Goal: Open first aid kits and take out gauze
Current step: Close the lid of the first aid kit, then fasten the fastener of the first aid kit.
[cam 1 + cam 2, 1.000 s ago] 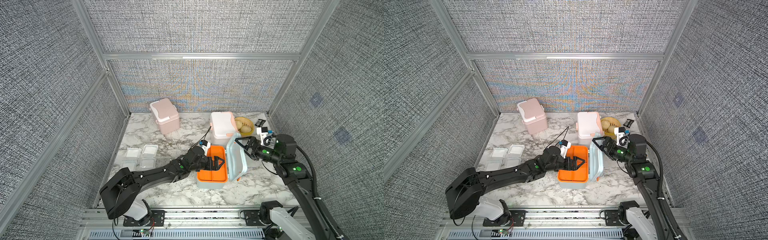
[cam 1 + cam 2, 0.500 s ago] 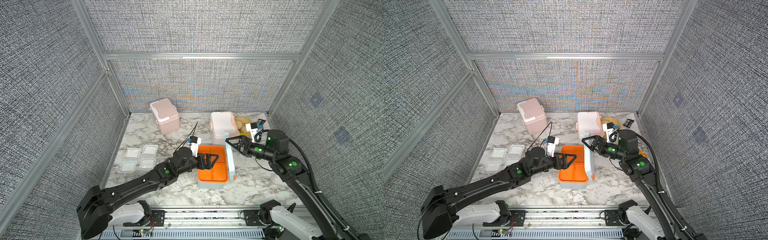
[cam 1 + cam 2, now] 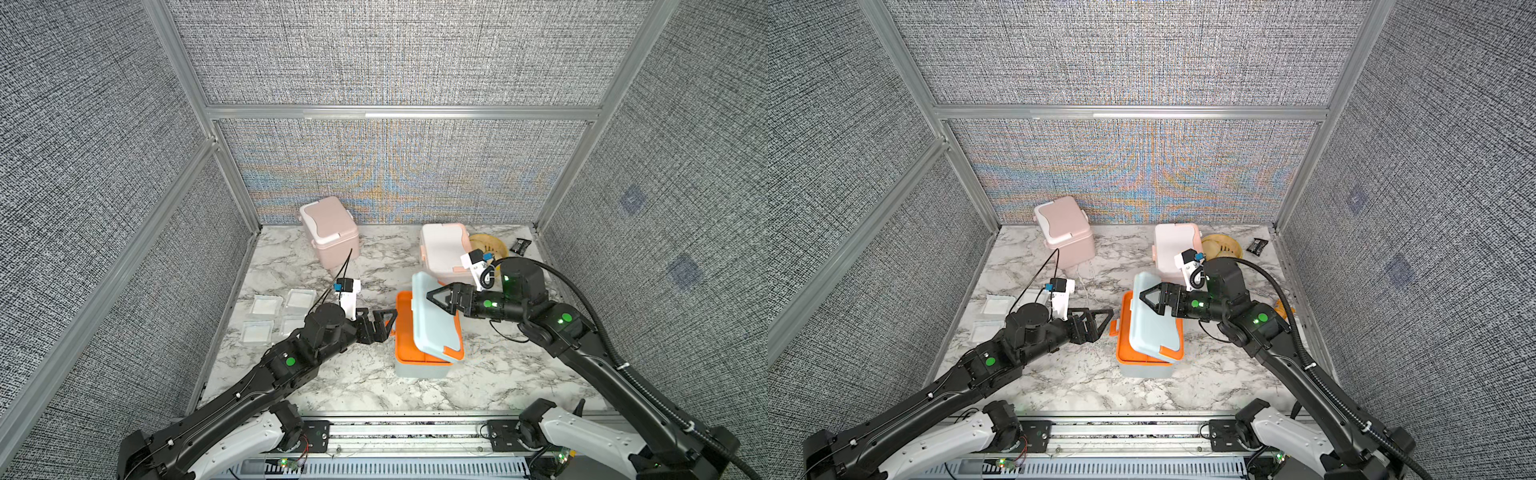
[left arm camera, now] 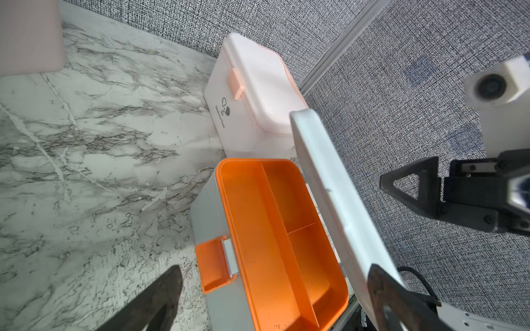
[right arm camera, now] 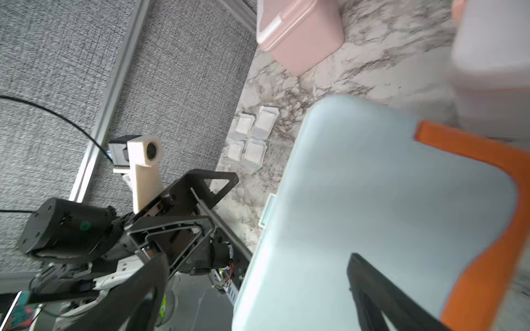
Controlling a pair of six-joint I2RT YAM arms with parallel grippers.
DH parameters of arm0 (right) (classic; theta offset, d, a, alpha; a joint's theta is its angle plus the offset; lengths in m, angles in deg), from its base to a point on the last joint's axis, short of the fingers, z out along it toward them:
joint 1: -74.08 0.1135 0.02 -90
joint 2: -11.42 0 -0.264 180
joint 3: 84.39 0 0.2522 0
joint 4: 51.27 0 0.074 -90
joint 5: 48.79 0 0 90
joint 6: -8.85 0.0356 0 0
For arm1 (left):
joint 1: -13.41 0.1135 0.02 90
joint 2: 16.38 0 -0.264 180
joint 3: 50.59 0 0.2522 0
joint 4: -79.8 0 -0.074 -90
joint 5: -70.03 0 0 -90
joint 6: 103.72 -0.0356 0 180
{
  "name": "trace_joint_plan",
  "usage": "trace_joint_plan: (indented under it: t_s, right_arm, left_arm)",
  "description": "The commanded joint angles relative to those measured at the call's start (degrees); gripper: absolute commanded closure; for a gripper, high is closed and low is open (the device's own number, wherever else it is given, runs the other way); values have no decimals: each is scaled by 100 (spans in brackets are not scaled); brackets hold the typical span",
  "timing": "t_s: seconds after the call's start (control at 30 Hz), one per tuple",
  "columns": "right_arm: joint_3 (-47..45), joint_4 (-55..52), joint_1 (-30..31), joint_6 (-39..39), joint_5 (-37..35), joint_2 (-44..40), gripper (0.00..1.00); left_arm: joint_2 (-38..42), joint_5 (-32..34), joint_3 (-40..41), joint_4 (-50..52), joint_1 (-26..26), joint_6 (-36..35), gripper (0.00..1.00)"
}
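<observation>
The light blue kit [image 3: 422,369] stands mid-table, with bare marble [image 3: 332,386] between it and the front rail. Its lid [image 3: 434,320] is tilted over the orange tray [image 4: 266,229], whose visible compartments look empty. The left gripper [image 3: 386,322], jaws spread, hangs just beside the tray's latch side. The right gripper [image 3: 434,297], also spread, is at the lid's raised edge; contact is unclear. Four gauze pads [image 3: 266,307] lie along the table's left edge. The pink kit [image 3: 330,230] and white kit [image 3: 442,249] sit shut by the back wall.
</observation>
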Motion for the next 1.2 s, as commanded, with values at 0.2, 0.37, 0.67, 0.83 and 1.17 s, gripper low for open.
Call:
trace_joint_plan:
  t_s: [0.2,0.37,0.67,0.83,1.17]
  right_arm:
    - [-84,-624,15,-354,-1078,-247,1]
    - [-162,-513,8,-347,-1094,-222,1]
    - [-141,-272,22,-628,-294,240,7]
    - [-184,-259,101,-733,-313,378,20]
    - [162,-790,489,-1038,-980,701,26]
  left_arm:
    - [198,-722,395,-101,192,204,0]
    - [31,-1348,705,-549,219,450,0]
    - [-887,-2214,1216,-2377,32,1278,0]
    - [-1322,-2318,1074,-2616,-257,1179,0]
    - [-1490,-2036,1200,-2766,-521,1196,0]
